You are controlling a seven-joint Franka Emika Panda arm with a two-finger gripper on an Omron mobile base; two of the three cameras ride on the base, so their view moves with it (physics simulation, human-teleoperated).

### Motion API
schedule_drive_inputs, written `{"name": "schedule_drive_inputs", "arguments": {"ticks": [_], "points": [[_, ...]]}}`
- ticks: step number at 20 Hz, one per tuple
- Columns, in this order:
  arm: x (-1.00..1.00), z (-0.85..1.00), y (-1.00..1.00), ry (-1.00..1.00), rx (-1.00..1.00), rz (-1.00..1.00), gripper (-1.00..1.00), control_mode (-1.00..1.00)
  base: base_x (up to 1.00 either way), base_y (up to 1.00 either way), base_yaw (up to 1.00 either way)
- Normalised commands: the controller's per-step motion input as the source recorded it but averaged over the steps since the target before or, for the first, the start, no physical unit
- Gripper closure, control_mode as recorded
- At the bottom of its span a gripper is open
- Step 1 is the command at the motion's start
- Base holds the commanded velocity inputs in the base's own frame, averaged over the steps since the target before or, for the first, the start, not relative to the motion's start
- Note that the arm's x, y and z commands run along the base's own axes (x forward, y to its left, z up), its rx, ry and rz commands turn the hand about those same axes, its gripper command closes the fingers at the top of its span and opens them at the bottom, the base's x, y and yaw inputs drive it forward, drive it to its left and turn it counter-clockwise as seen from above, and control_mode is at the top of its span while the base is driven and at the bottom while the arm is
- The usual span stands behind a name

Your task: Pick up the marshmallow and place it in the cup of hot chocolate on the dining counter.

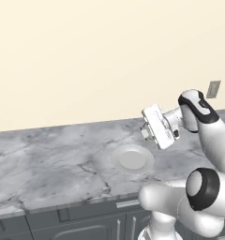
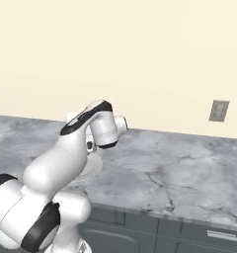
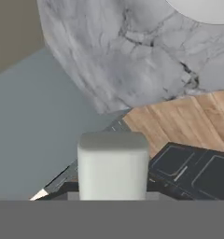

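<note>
Off-white soft marshmallow cube (image 3: 113,164) sits nearest, clamped in the tool (image 1: 146,132), lifted above the grey marbled tabletop (image 1: 48,159) beside the pale round plate (image 1: 132,159), presumably for carrying to the cup.

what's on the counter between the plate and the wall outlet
Nothing but bare marble counter between the plate and the outlet, as the right base view shows. In the left base view the arm hangs above that stretch.

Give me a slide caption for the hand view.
Marshmallow held in the shut jaws, lifted above the marbled counter, with the pale plate's edge at the frame's top.
</note>
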Motion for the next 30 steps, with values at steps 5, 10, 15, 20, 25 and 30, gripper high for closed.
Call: {"name": "schedule_drive_inputs", "arguments": {"ticks": [5,10,15,20,25,30], "points": [[-0.04,0.09,0.0,0.52,0.29,-0.13,1.0,-1.0,0.0,0.0,0.0],[0.0,0.03,0.15,0.61,0.11,-0.16,1.0,-1.0,0.0,0.0,0.0],[0.07,0.01,0.08,0.5,0.0,-0.13,1.0,-1.0,0.0,0.0,0.0],[0.0,0.0,0.0,0.15,0.01,-0.01,1.0,-1.0,0.0,0.0,0.0],[0.0,0.0,0.0,0.0,0.01,0.04,1.0,-1.0,0.0,0.0,0.0],[0.0,0.0,0.0,0.0,0.0,0.0,1.0,1.0,-0.58,-0.81,0.02]]}}
